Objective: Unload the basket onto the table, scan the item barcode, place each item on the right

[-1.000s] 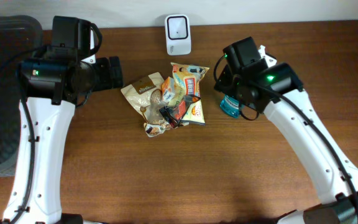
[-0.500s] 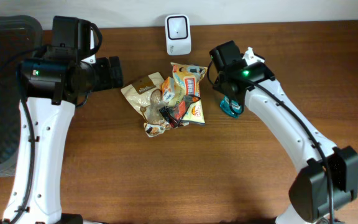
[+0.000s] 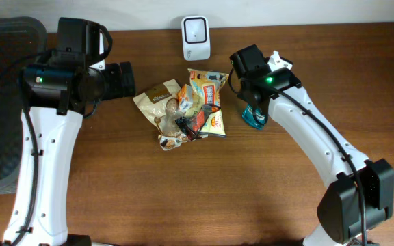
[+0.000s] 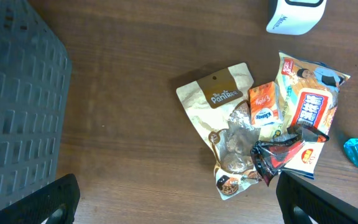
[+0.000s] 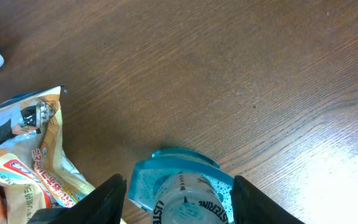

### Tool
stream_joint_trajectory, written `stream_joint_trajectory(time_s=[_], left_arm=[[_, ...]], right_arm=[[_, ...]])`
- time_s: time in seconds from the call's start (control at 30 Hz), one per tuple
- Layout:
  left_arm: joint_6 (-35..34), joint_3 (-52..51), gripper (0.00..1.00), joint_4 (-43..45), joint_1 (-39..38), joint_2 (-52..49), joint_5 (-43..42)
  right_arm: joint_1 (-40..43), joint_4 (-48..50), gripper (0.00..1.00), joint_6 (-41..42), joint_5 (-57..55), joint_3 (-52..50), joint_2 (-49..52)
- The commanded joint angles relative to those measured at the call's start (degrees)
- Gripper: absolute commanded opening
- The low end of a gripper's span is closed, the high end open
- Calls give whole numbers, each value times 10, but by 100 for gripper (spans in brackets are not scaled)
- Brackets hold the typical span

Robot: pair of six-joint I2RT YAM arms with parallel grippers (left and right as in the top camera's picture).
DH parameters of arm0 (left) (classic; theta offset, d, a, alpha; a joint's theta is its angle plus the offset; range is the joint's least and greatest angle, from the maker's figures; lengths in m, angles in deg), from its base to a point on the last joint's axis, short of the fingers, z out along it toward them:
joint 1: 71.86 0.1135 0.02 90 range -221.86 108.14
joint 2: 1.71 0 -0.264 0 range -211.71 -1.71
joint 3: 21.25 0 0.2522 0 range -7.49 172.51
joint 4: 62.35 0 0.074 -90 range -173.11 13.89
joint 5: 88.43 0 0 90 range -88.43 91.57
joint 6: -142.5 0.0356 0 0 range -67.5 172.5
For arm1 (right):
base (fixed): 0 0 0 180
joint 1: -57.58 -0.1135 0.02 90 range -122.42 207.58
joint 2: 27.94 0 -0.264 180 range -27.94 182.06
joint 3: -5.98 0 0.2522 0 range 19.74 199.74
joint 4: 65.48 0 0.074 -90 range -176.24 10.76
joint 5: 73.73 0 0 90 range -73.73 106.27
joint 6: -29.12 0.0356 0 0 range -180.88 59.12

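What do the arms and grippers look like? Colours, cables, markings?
The left arm and right arm have white link shells, black joint housings, a thin black cable along each, a green light near the wrist. Fingers are matte black. No markings legible.

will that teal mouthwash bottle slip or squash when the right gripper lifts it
Probably stiff: the teal mouthwash bottle looks like moulded plastic. Its glossy, rounded sides, flanked by the fingers of the right gripper, could slip or twist. It looks small, so likely light.

The right wrist view's edge cuts off the teal bottle (image 5: 182, 190).
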Motion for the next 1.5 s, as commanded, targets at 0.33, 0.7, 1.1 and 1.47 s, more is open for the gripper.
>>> stream_joint_trajectory(time_s=[0.33, 0.7, 1.1, 1.47], left_arm=[[-5, 3, 99, -2, 2, -2, 4], [-5, 3, 99, -1, 2, -2, 4], [-5, 3, 99, -1, 2, -2, 4], [-5, 3, 99, -2, 2, -2, 4]], right_arm=[[-2, -19, 42, 5, -9, -6, 12], [-2, -6, 27, -56, -10, -5, 11], [-2, 83, 24, -270, 6, 3, 11], [103, 98, 25, -449, 296, 3, 11]])
